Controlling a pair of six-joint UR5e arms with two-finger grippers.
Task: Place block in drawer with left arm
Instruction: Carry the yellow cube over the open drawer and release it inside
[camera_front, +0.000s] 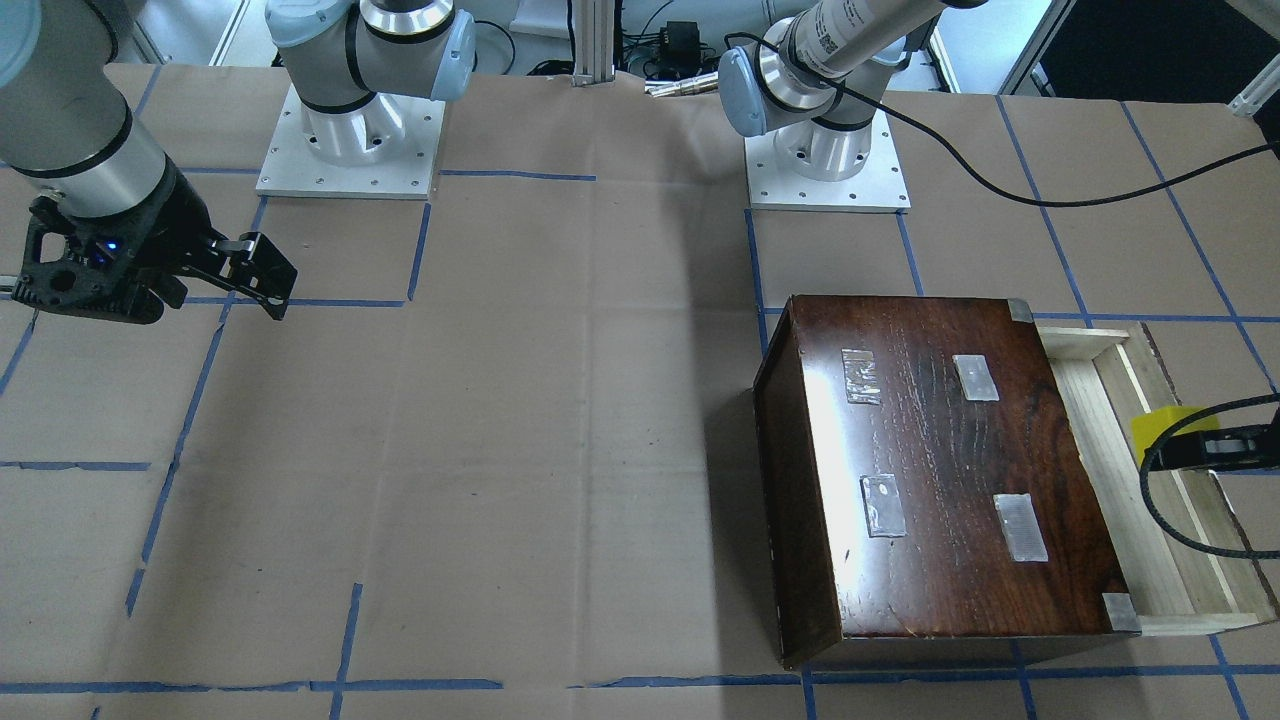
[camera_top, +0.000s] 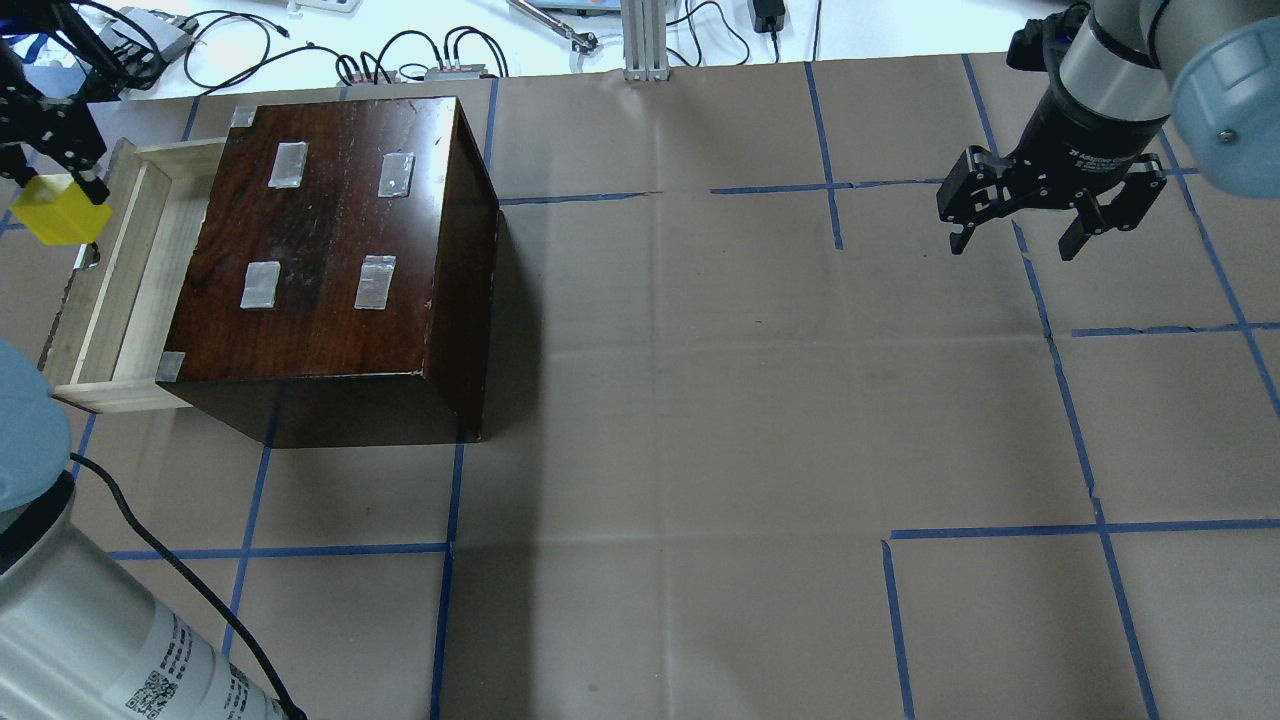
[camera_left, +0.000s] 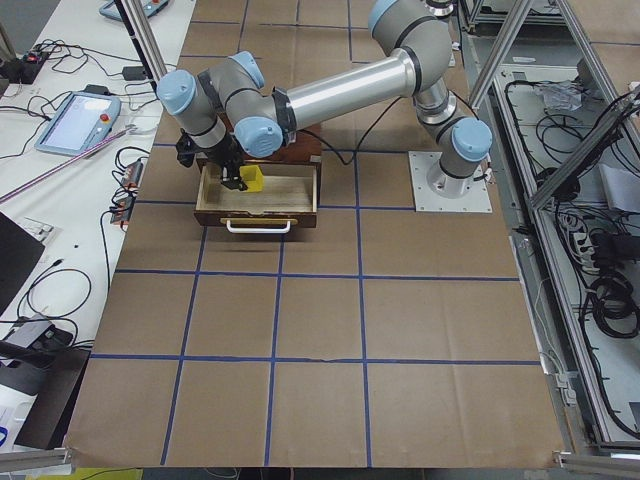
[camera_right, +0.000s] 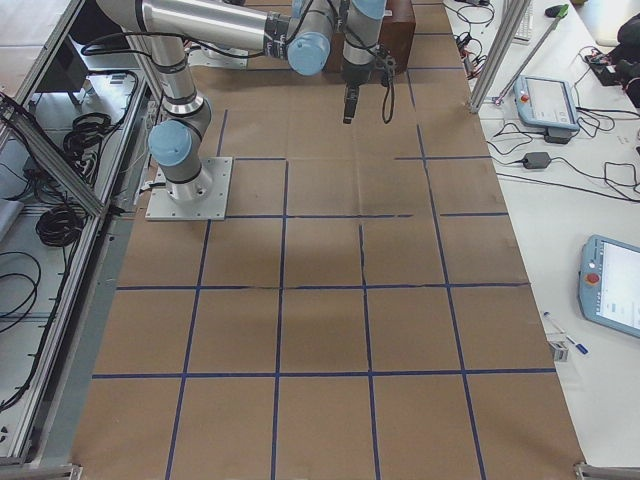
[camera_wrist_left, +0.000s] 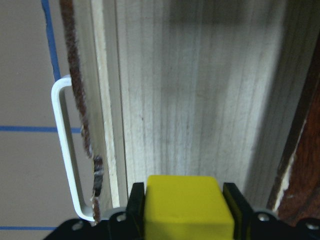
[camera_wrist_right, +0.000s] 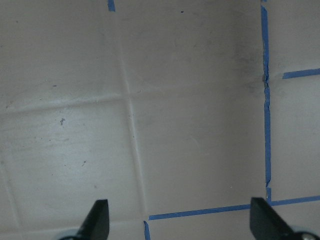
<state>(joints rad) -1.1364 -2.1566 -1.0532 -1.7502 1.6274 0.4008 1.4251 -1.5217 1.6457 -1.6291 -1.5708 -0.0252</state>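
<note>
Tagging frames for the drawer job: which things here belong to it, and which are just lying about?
Job: yellow block, gripped in the left tool; open drawer beneath it; dark wooden cabinet.
Lying about: right tool, open over bare paper; tape patches on the cabinet top; teach pendant; bench cables.

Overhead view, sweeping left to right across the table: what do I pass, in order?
block, gripped in the left tool → drawer, pulled open → cabinet → right tool, open above the table
</note>
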